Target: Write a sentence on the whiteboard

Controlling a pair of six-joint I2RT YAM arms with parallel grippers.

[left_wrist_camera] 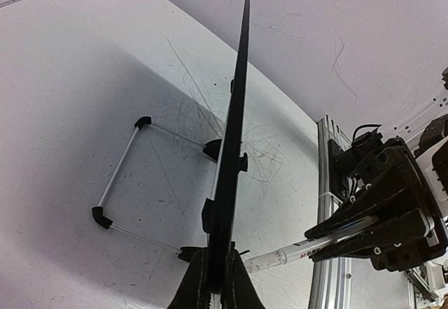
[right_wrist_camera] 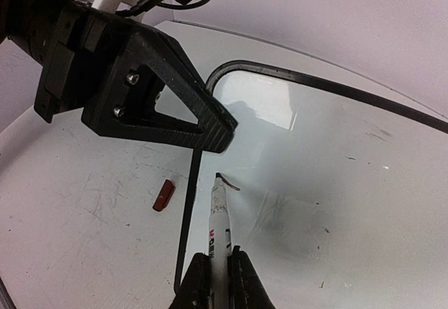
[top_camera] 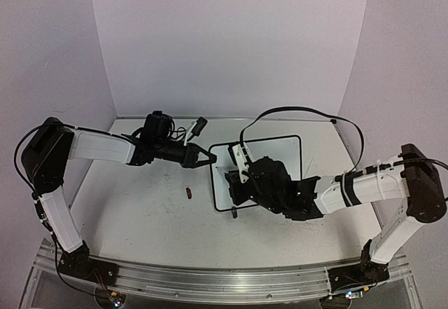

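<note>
Our right gripper is closest, squeezed tight around a pen. The pen tip touches the whiteboard near its left edge, and only one tiny dark stroke shows there. The rest of the board looks blank, so we think the sentence has only just begun and nearly all of its words are left to write. Our left gripper is pinched on the board's left rim to hold it steady. The board stands on the table, right of the middle. A red cap lies just left of it.
</note>
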